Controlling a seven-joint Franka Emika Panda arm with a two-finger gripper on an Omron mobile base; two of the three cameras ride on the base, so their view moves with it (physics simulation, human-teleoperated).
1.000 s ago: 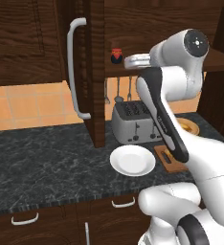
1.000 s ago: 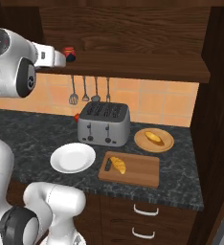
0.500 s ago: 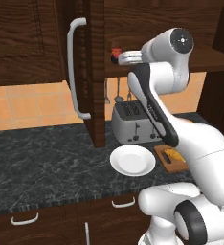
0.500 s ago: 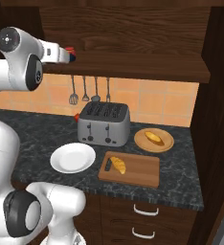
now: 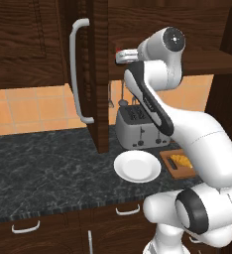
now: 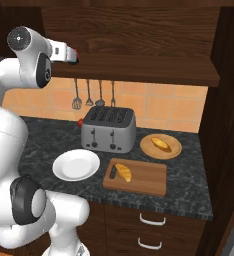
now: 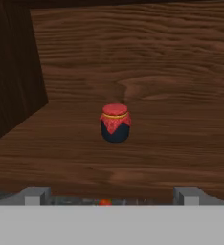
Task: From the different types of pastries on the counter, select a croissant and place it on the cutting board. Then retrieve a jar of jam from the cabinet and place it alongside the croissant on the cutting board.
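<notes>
Nearest the room, a round white plate (image 6: 76, 165) sits on the black counter (image 5: 48, 168), with the reddish cutting board (image 6: 144, 181) just beside it. The croissant (image 6: 122, 172) already lies on the board, near its slot-handle end, so half the job looks done. Behind them stands a silver toaster (image 6: 108, 129), and to its side a round wooden plate (image 6: 173, 150) holding a smooth bun (image 6: 161, 144). Higher up, the dark wood cabinet door (image 5: 90, 74) stands open with its grey bar handle (image 5: 77, 69) showing. The white arm reaches up to the shelf, its gripper (image 7: 109, 195) spread wide and holding nothing, the two tips well apart at the shelf's front edge. Deeper in, the jar of jam (image 7: 115, 123) stands upright on the wooden shelf floor, roughly centred between the tips but clearly apart from them. The risk I see is in the approach: the jar is small and light-looking, so a tip that comes in slightly off line could nudge it over or push it toward the back wall. Closing too early would pinch air, and the open door edge sits close to the arm.
</notes>
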